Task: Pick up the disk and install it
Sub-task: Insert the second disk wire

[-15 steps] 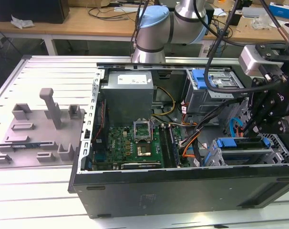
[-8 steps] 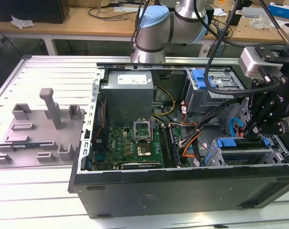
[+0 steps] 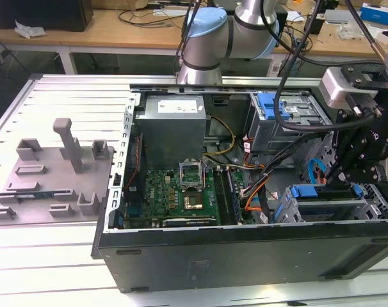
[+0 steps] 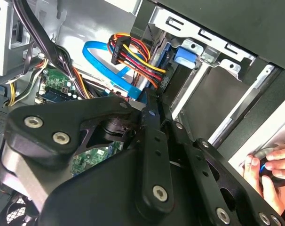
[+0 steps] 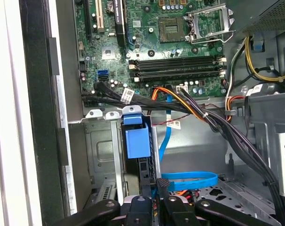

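Presently the claw (image 5: 157, 200) is seen closed on the disk (image 5: 143, 176), held edge-on just ahead of its fingertips within the drive cage (image 5: 102, 155), where snagging is judged likely from the blue cable (image 5: 189, 180) lying alongside.

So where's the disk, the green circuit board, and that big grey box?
the disk (image 3: 327, 206): exterior view, its top edge.
green circuit board (image 3: 175, 192): exterior view, its middle.
grey box (image 3: 173, 131): exterior view, its side wall.
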### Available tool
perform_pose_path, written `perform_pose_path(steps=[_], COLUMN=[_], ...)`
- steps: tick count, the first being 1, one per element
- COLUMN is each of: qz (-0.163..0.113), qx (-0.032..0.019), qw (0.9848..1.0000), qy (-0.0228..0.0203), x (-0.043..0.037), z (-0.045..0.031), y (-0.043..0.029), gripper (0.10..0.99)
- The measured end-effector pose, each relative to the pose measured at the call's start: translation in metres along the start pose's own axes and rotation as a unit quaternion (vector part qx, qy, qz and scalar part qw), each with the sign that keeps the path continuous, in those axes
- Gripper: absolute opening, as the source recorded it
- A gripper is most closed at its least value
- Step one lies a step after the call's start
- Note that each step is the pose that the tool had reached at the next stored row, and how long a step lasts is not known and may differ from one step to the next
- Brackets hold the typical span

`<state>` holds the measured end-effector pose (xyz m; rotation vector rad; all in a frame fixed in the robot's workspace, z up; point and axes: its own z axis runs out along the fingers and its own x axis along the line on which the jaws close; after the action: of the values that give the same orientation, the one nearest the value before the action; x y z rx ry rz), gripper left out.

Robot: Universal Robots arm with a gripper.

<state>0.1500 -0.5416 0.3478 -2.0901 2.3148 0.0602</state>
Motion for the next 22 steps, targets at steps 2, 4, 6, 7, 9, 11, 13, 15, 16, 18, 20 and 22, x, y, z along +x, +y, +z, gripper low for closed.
perform_pose_path(steps=[2,4,6,7,9,11,13,15,16,18,20,22], qz=[0.0,0.0,0.0,0.0,0.0,0.0,0.0,0.0,0.0,0.0,0.0,0.0], qx=[0.0,0.0,0.0001,0.0001,0.0,0.0,0.0001,0.0002,0.0003,0.0005,0.0008,0.001], qw=[1.0,1.0,1.0,1.0,1.0,1.0,1.0,1.0,1.0,1.0,0.9999,0.9999], qy=[0.0,0.0,0.0003,0.0004,0.0003,0.0002,-0.0001,0.0016,0.0027,0.0066,0.0102,0.0116], x=[0.0,0.0001,0.0001,0.0002,0.0002,0.0002,0.0001,0.0,-0.0001,-0.0002,-0.0001,-0.0001], z=[0.0012,0.0027,0.0043,0.0048,0.0055,0.0057,0.0041,0.0012,-0.0003,-0.0021,-0.002,-0.001], y=[-0.0003,-0.0005,-0.0005,-0.0005,-0.0005,-0.0005,-0.0005,-0.0004,-0.0004,-0.0004,-0.0004,-0.0004], gripper=[0.161,0.161,0.161,0.161,0.161,0.161,0.161,0.161,0.161,0.161,0.161,0.161])
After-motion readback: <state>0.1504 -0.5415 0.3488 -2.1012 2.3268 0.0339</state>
